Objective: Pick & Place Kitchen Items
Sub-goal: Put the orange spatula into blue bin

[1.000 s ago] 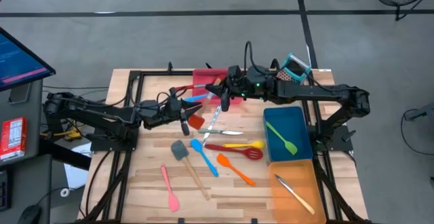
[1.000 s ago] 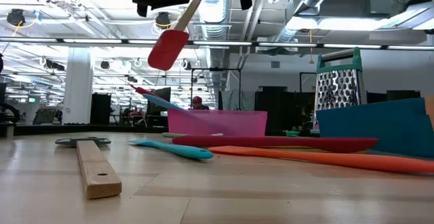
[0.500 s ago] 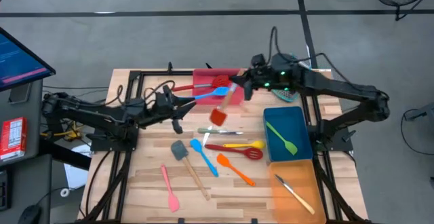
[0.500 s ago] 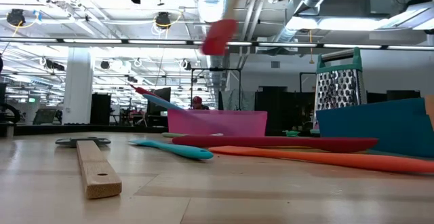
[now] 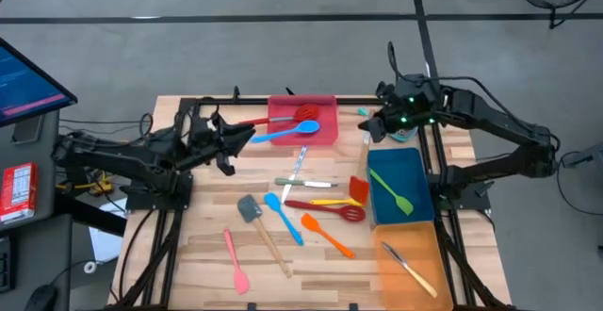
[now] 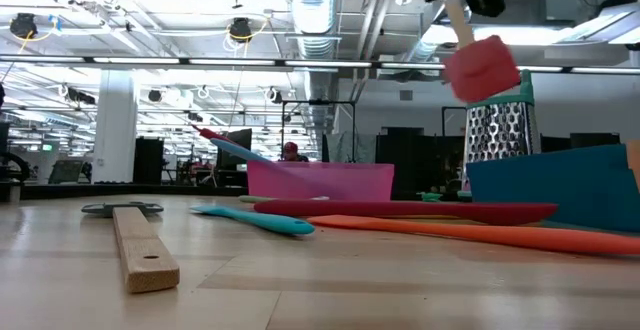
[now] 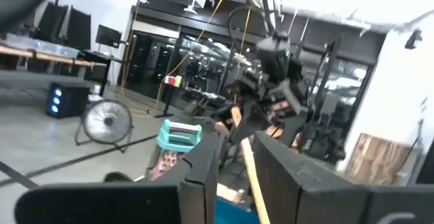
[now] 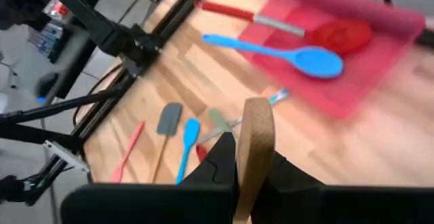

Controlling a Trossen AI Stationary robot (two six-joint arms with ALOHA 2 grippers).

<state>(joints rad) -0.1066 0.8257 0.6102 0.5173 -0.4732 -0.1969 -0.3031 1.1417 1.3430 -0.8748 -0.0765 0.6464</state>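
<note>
High view: your right pincer (image 5: 370, 134), upper right of centre, carries the red spatula (image 5: 358, 188) toward the blue tray (image 5: 419, 174); next, lower and release. Left pincer (image 5: 226, 151) waits centre-left, partly parted, empty.

Low view: the spatula hangs upper right.

Right wrist view: fingers clamp its wooden handle (image 8: 253, 149).

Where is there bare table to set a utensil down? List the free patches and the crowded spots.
Free: the front-left corner, left of the pink spatula; the front strip between it and the orange tray; the wood between the left gripper and the grey spatula. Crowded: the middle, from the grey spatula to the blue tray.
</note>
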